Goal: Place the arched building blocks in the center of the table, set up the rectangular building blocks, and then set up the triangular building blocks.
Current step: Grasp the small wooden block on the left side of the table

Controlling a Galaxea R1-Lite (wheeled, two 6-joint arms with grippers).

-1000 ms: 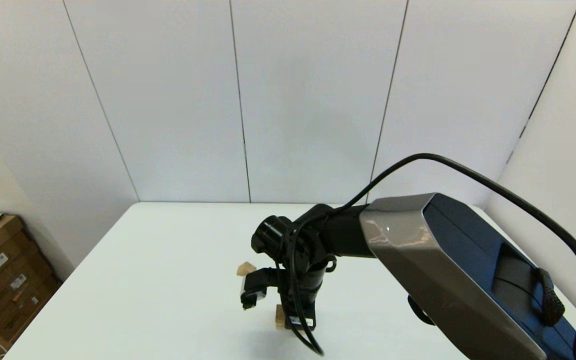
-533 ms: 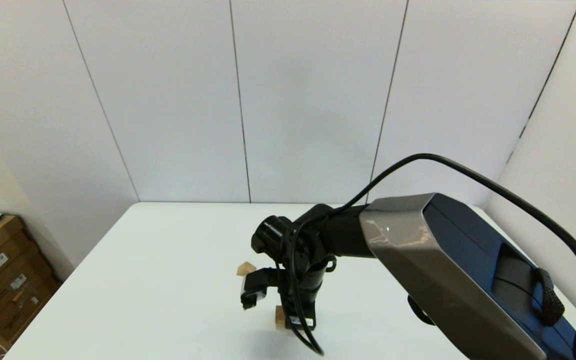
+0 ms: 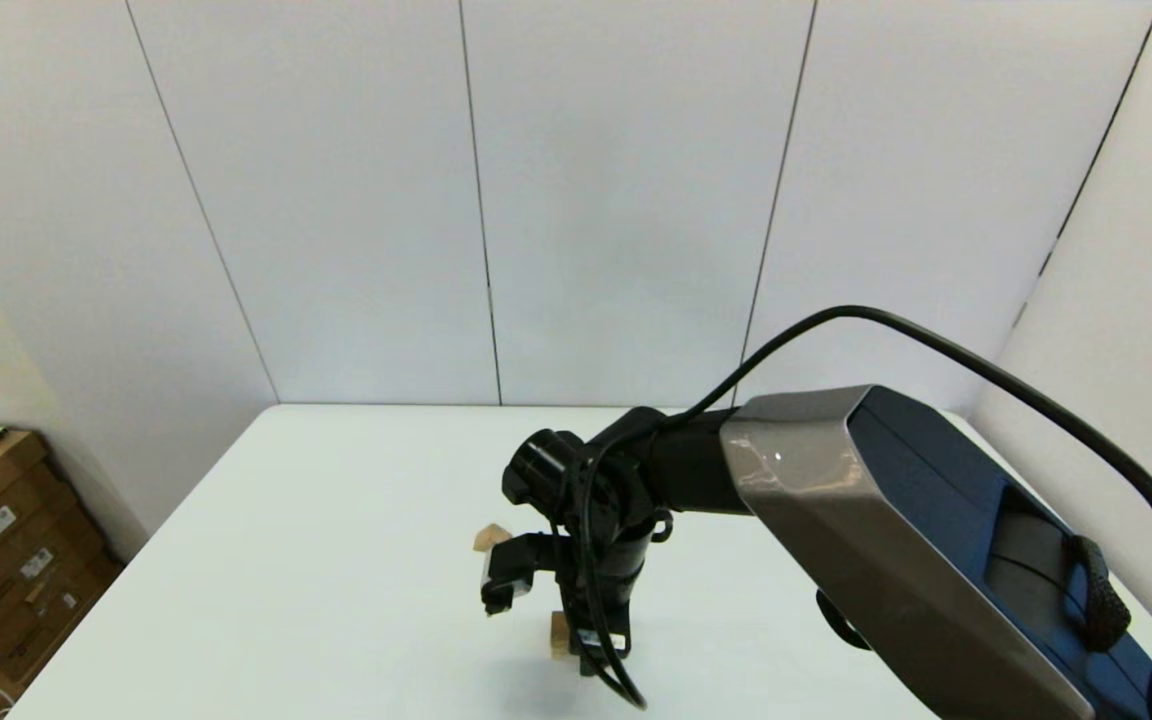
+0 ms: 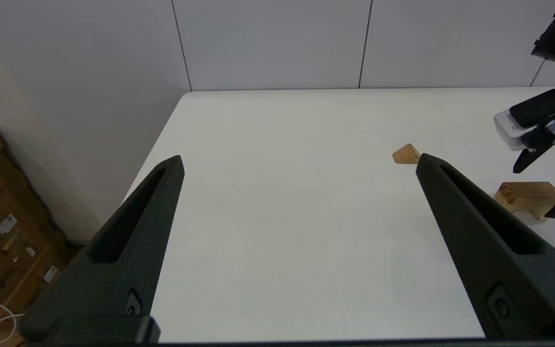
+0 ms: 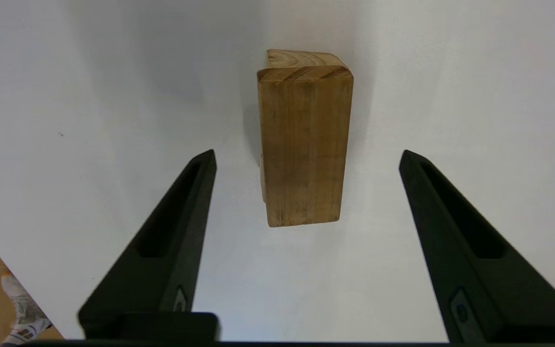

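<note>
Since the earlier head frames almost nothing has moved: our right gripper has only opened, low in the centre of the head frame, and the blocks lie as before. Our right gripper [image 5: 306,154] hangs above the chunky light-brown wooden arched block [image 5: 304,144], its black fingers [image 5: 181,212] spread wide on either side and touching nothing. The block rests on the large plain white table [image 3: 336,560] with a flat face upward, only its end [image 3: 560,634] peeking out beside the wrist in the head frame. The small light-brown wooden triangular prism [image 3: 491,537] sits apart, just left of the wrist. In the left wrist frame the prism [image 4: 406,154] lies right of centre and the arched block [image 4: 528,197] at the right edge. Our left gripper [image 4: 299,161] waits released over the table's left side. We cannot pick out the thin rectangular slab
</note>
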